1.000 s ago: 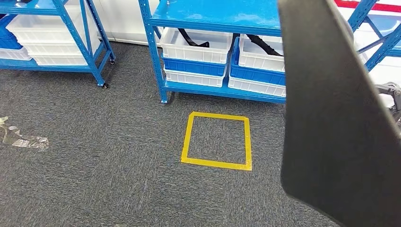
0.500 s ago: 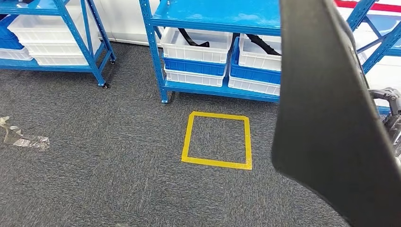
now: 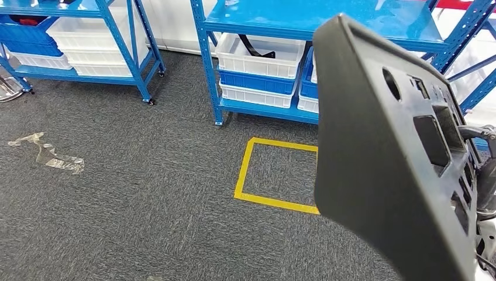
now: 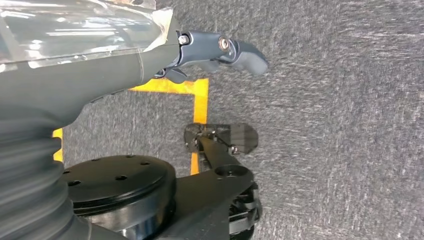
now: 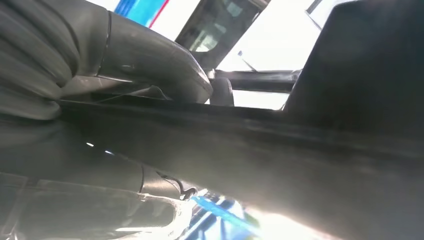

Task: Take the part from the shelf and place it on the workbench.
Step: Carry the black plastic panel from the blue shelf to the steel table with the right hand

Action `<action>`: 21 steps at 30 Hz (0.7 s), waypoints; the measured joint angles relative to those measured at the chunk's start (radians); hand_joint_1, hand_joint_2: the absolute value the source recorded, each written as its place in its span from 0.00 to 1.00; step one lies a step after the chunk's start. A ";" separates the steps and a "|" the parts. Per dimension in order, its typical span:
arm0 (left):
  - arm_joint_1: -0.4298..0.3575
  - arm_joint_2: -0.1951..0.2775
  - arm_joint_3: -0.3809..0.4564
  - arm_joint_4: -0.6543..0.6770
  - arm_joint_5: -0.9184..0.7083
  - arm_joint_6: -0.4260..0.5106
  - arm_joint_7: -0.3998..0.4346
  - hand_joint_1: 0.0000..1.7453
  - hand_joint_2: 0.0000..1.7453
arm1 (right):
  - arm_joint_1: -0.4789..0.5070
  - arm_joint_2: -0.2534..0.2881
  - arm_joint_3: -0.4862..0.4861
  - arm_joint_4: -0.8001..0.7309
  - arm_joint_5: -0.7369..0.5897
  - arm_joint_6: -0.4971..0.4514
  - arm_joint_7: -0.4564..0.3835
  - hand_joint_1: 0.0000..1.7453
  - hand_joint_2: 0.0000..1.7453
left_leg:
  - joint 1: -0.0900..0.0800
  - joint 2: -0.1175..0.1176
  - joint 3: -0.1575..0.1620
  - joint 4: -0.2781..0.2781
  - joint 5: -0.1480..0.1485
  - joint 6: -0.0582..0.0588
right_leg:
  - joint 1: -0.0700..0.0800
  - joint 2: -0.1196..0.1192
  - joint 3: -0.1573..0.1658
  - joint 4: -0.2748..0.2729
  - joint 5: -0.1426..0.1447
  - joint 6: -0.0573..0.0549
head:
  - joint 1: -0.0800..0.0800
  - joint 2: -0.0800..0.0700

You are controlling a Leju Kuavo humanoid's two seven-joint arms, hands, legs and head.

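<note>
Gripping the black part [image 3: 380, 170], right hand [image 5: 125, 65], blue shelf [image 3: 327, 23] behind

Just in front of the shelf [image 3: 304, 35]: taped square [image 3: 275, 175] on the carpet [image 3: 146, 199]. In its lower tier: bins [image 3: 263, 64], stacked. Well left of it: second rack [image 3: 88, 41]; nearer, possibly plastic scrap [image 3: 50, 153].

Black panel [image 3: 380, 175] with matte finish, blue metal shelves [image 3: 316, 23], white and blue bins [image 3: 257, 64] stacked in alternating bands, yellow tape square [image 3: 275, 175] on speckled dark grey carpet [image 3: 128, 187], grey thumb [image 5: 150, 60] on the panel's dark edge
</note>
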 joint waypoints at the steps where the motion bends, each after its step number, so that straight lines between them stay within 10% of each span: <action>1: 0.002 0.000 -0.001 0.000 -0.001 0.000 0.000 0.00 1.00 | 0.004 0.001 -0.002 -0.004 0.002 0.000 0.001 1.00 1.00 | 0.001 0.008 -0.004 0.005 -0.002 -0.003 | 0.000 -0.007 -0.003 0.003 0.002 -0.008 | -0.002 0.000; 5: -0.002 0.001 -0.008 0.000 -0.009 0.000 0.003 0.00 1.00 | 0.025 0.003 -0.021 -0.024 0.008 -0.002 0.003 1.00 1.00 | -0.001 0.084 -0.095 0.204 -0.116 -0.007 | 0.010 -0.042 -0.011 0.004 0.009 -0.030 | -0.010 0.000; 8: -0.004 0.000 -0.011 -0.001 -0.012 0.000 0.007 0.00 1.00 | 0.037 0.008 -0.027 -0.028 0.009 -0.003 0.002 1.00 1.00 | -0.002 0.090 -0.143 0.325 -0.157 0.000 | 0.022 -0.071 -0.015 0.004 0.011 -0.038 | -0.010 0.000; 13: -0.013 0.002 -0.011 -0.001 -0.012 0.004 0.011 0.00 1.00 | 0.041 0.009 -0.035 -0.030 0.002 -0.003 -0.008 1.00 1.00 | -0.027 0.148 0.012 0.065 -0.064 0.044 | 0.037 -0.111 -0.011 0.004 0.009 -0.038 | -0.009 0.000; 17: -0.019 0.003 -0.011 -0.002 -0.011 0.006 0.010 0.00 1.00 | 0.038 0.006 -0.041 -0.029 -0.013 -0.002 -0.020 1.00 1.00 | -0.040 0.141 0.031 0.013 -0.051 0.051 | 0.039 -0.145 -0.009 0.004 0.006 -0.029 | -0.012 0.000; 21: -0.023 0.003 -0.010 -0.002 -0.010 0.007 0.010 0.00 1.00 | 0.035 0.001 -0.043 -0.026 -0.018 -0.001 -0.023 1.00 1.00 | -0.033 0.094 0.033 -0.004 -0.029 0.063 | 0.035 -0.051 -0.074 0.151 -0.072 -0.033 | -0.008 0.000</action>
